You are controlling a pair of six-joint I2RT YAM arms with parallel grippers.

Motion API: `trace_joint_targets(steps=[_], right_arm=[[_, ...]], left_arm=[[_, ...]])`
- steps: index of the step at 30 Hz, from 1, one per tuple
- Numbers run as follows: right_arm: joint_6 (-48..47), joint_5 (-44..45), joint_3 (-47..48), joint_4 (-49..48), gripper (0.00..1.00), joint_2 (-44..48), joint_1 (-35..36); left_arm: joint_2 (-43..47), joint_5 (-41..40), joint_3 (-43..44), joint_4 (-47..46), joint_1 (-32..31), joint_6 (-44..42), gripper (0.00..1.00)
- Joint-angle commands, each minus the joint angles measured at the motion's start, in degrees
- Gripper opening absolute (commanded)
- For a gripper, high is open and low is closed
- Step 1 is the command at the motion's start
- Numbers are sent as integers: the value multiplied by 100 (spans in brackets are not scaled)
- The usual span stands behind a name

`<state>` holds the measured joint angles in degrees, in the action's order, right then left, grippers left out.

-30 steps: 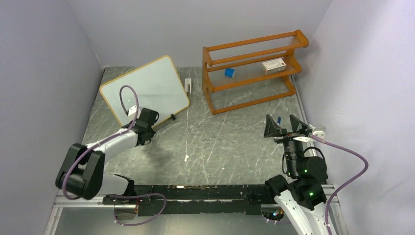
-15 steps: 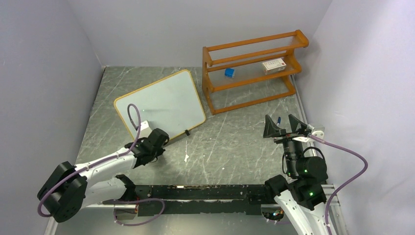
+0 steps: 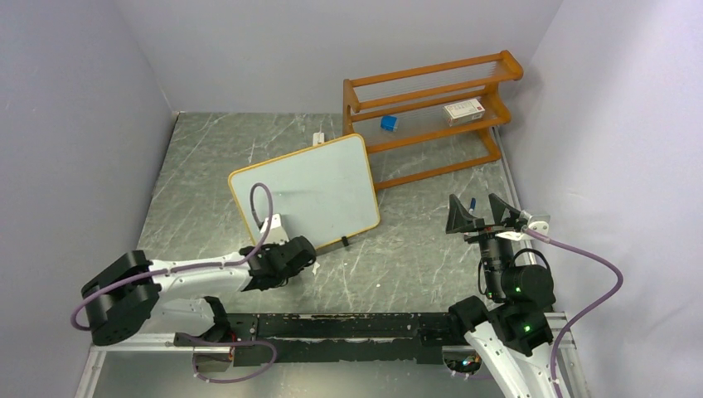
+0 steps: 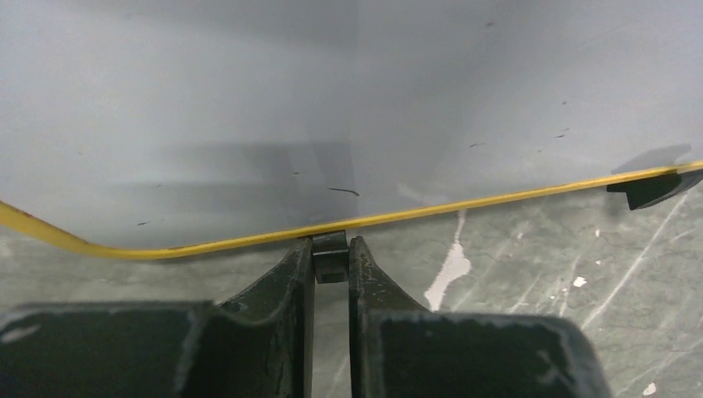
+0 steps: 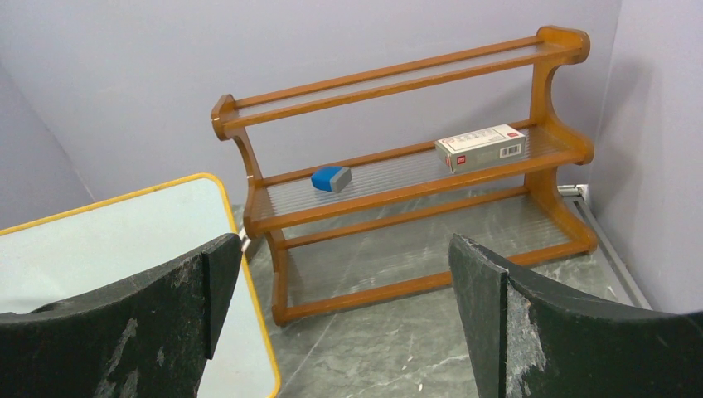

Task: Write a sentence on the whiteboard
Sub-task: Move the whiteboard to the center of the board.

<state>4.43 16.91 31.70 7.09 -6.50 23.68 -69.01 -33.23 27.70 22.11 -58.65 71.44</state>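
Left end effector is pinching a small black foot on the near edge of the whiteboard. The board sits blank on the desk, left of centre, with no sentence on it yet. This looks like a repositioning drag: best done low and slow with a firm pinch, or that little foot slips out. Watch the far right corner, right by the orange shelf rack; whether they touch, I can't tell. Right end effector hangs spread wide, empty. A blue block and a white box sit on the rack.

Overhead and wrist views, whiteboard shared
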Motion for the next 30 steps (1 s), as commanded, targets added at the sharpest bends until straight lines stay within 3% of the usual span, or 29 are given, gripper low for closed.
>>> trace_joint_targets(steps=[1, 15, 22, 30], right_arm=[[-65, 6, 7, -68, 100, 19, 22], [-56, 41, -3, -68, 100, 32, 14], [16, 24, 55, -4, 100, -91, 16], [263, 165, 234, 157, 100, -391, 14]], left_arm=[[-510, 246, 343, -503, -355, 539, 5], [-1570, 20, 1118, -604, -1062, 921, 6], [-1791, -78, 1567, -446, -1106, 888, 28], [-1321, -189, 1811, -115, -1288, 549, 60]])
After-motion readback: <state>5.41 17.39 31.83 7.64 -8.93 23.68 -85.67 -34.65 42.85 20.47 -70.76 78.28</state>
